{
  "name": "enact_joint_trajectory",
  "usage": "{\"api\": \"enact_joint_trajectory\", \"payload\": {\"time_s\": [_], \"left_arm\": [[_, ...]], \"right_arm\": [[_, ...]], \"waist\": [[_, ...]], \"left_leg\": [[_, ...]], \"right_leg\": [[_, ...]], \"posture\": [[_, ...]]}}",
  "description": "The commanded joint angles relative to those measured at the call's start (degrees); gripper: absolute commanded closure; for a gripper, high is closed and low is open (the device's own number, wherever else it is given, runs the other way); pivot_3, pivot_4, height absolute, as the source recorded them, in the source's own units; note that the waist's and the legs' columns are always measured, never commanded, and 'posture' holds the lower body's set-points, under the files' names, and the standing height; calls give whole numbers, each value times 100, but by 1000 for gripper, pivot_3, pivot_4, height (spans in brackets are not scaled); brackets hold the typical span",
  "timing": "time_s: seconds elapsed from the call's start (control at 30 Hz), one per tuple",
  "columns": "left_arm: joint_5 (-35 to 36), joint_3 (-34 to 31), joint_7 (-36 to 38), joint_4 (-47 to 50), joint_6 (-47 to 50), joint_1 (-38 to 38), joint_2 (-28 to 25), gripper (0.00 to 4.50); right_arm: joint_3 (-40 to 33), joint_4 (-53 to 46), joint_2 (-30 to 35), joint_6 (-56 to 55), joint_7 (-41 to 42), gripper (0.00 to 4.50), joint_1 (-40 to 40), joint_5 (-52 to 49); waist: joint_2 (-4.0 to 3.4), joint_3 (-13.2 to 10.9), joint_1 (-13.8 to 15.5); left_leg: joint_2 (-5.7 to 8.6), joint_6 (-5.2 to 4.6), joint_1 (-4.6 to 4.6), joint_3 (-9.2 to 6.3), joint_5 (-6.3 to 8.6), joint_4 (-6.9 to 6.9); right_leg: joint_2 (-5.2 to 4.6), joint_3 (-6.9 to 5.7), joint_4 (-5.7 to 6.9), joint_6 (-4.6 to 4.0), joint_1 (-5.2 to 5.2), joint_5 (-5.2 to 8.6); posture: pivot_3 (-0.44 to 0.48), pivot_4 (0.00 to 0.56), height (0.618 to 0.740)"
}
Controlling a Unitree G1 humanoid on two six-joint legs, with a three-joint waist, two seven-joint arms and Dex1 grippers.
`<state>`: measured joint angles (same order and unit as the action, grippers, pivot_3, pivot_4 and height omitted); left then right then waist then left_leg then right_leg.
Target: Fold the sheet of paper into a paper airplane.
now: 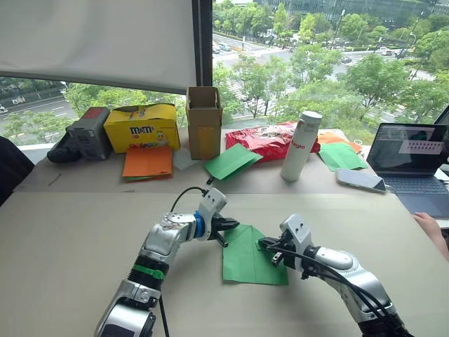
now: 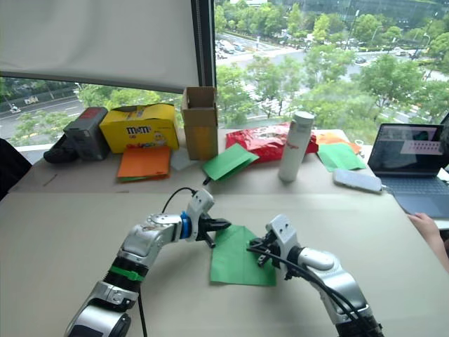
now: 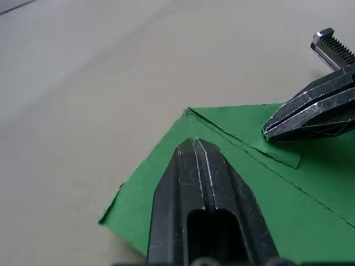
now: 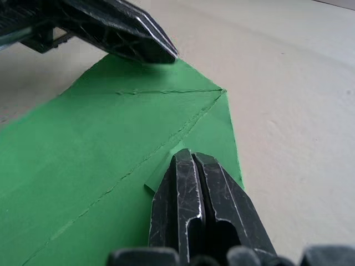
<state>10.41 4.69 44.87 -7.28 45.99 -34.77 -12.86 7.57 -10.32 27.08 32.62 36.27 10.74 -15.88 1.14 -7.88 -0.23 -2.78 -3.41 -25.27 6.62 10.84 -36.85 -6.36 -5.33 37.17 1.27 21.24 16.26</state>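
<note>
Both grippers are closed-fingered, the right pressing on and the left moving just above the sheet of paper [image 1: 252, 256] lying on the tan table [image 1: 70, 239] — left gripper [image 1: 231, 227] at its far pointed tip, right gripper [image 1: 267, 244] nearer the centre crease, which runs away from the robot.

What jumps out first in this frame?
The sheet of paper, bright green, lies partly folded to a point on the near table, with both arms converging on it. The left gripper, shut, moves just above the sheet near the pointed top corner, and the right gripper, shut, rests on the sheet's right side. Behind, a yellow M&M's box and a white bottle stand along the far table by the window.
</note>
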Motion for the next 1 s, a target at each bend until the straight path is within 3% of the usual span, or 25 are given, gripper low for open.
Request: {"api": "enact_joint_trajectory", "payload": {"time_s": [0.03, 0.17, 0.33, 0.6, 0.9, 1.0], "left_arm": [[619, -1128, -585, 900, 988, 163, -131, 4500], [1214, -1974, -1041, 1568, 2100, 571, -91, 3378], [1582, -1722, -1315, 1974, 2706, 913, 207, 1733], [1795, -1577, -1815, 1504, 2715, 755, 815, 1733], [1736, -1178, -1884, 990, 2161, 507, 878, 4473], [1671, -896, -1804, 948, 1914, 464, 800, 4473]], "right_arm": [[180, 330, 6, 60, 21, 4488, -11, 185], [298, 432, -127, 37, 20, 4500, 105, 218], [324, 499, -209, 30, 45, 4500, 194, 252], [180, 413, -166, 1, -45, 4500, 122, 276], [-69, 79, -206, 154, -287, 4500, -93, 146], [-254, -95, -232, 293, -385, 4500, -90, -2]], "waist": [[0, 0, -16], [0, 0, -47], [2, -1, -2], [3, 0, -3], [4, -1, 47], [3, -1, 65]], "left_leg": [[0, 0, 1, 0, 0, 0], [-1, 11, 10, -3, -6, 4], [4, 22, 10, -4, -12, 4], [6, 25, 10, -3, -13, 7], [12, 23, 9, -1, -12, 8], [13, 24, 9, 0, -12, 8]], "right_leg": [[0, 0, -1, 0, -2, 0], [2, -1, 1, 1, -8, 1], [-2, -7, 2, 1, -10, 0], [0, -1, 3, -1, -9, -1], [-8, -1, -1, -1, -9, -1], [-10, 1, -2, -1, -9, -1]], "posture": [[0, 150, 740], [0, 150, 740], [0, 150, 740], [0, 150, 740], [0, 150, 740], [0, 150, 740]]}}
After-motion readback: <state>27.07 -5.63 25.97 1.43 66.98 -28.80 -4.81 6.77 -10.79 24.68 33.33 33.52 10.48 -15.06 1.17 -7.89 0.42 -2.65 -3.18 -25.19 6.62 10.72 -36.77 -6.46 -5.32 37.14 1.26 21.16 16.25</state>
